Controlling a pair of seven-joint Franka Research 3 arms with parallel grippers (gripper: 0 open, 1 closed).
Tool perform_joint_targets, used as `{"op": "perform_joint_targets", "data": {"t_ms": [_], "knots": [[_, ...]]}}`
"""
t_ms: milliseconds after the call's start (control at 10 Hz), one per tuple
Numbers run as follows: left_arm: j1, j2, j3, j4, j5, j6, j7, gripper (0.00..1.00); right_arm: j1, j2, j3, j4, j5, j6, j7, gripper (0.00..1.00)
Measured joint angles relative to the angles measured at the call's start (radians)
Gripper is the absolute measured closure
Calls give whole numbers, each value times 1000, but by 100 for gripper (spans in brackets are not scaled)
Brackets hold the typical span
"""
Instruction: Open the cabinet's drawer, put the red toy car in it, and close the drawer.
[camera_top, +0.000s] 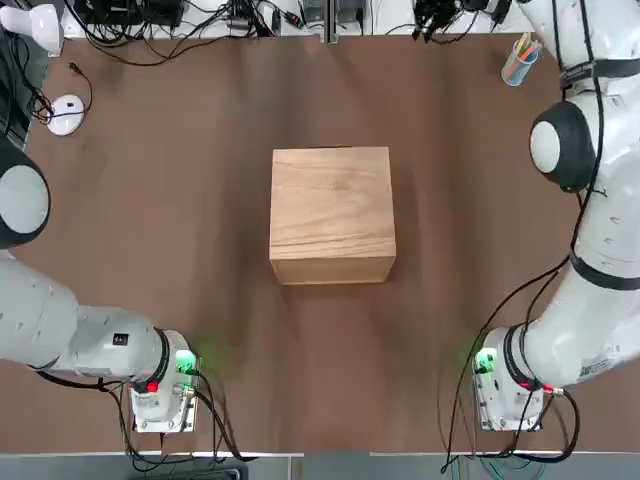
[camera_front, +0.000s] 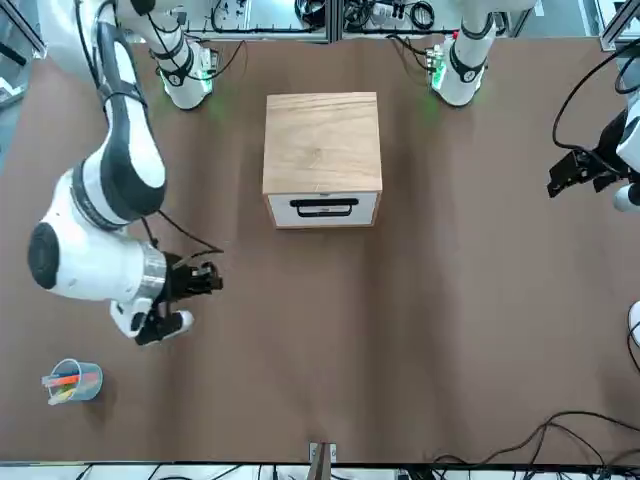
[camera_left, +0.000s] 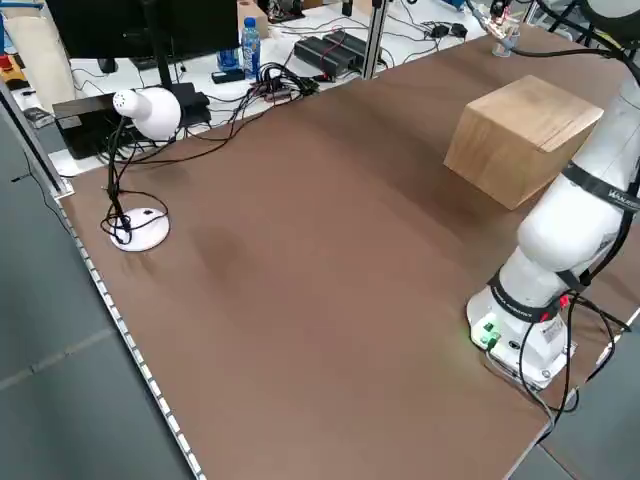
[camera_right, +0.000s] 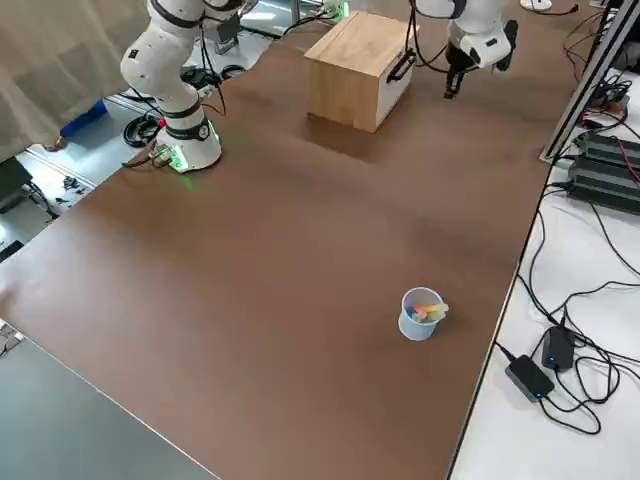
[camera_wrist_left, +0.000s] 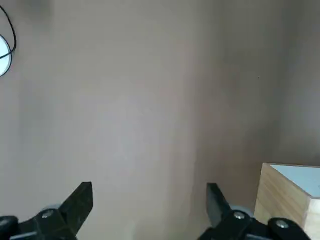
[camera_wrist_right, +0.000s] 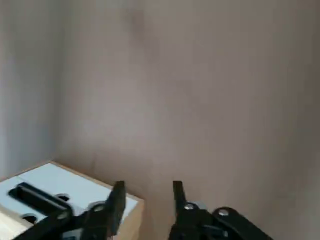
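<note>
Cabinet (camera_top: 333, 205): mid-table. Drawer (camera_front: 323, 208): closed, on the cabinet side facing away from the robot. Left gripper (camera_wrist_left: 149, 187): left of the cabinet, well apart, wide, holding nothing. Right gripper (camera_wrist_right: 148, 185): beyond the cabinet, to its right, raised, fingers parted, holding nothing. Cup (camera_top: 517, 68) with pens: far right. Car: position cannot be told.

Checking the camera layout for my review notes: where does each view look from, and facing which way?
Top: overhead, robot's way; both arms, cabinet.
Front: across the table, facing the robot; both arms, drawer.
Left side: raised, diagonally down; one arm, lamp.
Right side: raised, diagonally down; arms, cup.
Left wrist: left gripper's open fingers, table.
Right wrist: right gripper's parted fingers.
Both wrist views share the cabinet.
</note>
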Motion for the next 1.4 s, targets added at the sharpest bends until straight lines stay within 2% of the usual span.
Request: {"op": "perform_joint_targets", "data": {"t_ms": [200,300,400,500,700,1000,1400], "knots": [[0,0,0,1,0,1,0,0,-34,-31,0,2,-177,-1,-35,17],[0,0,0,1,0,1,0,0,-51,-50,-1,3,-228,-1,-65,7],[0,0,0,1,0,1,0,0,-73,-73,-2,3,-246,-3,-95,2],[0,0,0,2,0,1,0,0,-100,-102,-3,4,-252,-14,-108,0],[0,-1,-1,4,-1,1,0,0,-144,-174,-7,5,-265,-107,-91,0],[0,-1,-1,6,-2,1,0,0,-149,-253,-20,5,-307,-225,25,0],[0,-1,0,6,-23,1,1,0,-192,-319,-42,2,-329,-266,38,0]]}}
